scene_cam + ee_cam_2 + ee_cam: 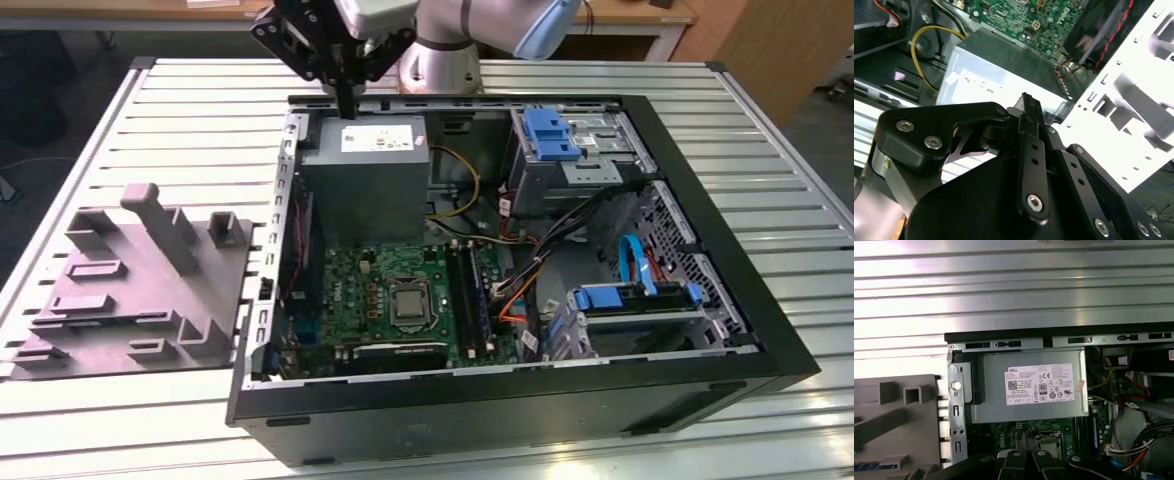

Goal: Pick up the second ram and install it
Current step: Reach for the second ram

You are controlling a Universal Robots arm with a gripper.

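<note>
— One gripper (346,112): fingers drawn together, apparently empty; hanging above power supply (363,155) at case's (507,415) far edge.
— And second ram (876,466)?
— Likely the blue strip on grey fixture (134,290), well apart; pick-up step not begun; calls for crossing over, fingers parted.

The room is bright. In the first wrist view, the ribbed silver metal counter (1014,270) shines with white glare. In the second wrist view, a pale metal side panel (1134,100) glows almost pure white, and the black end effector (1026,102) looks dark. Shadows fill the open black computer case (507,410).
</note>
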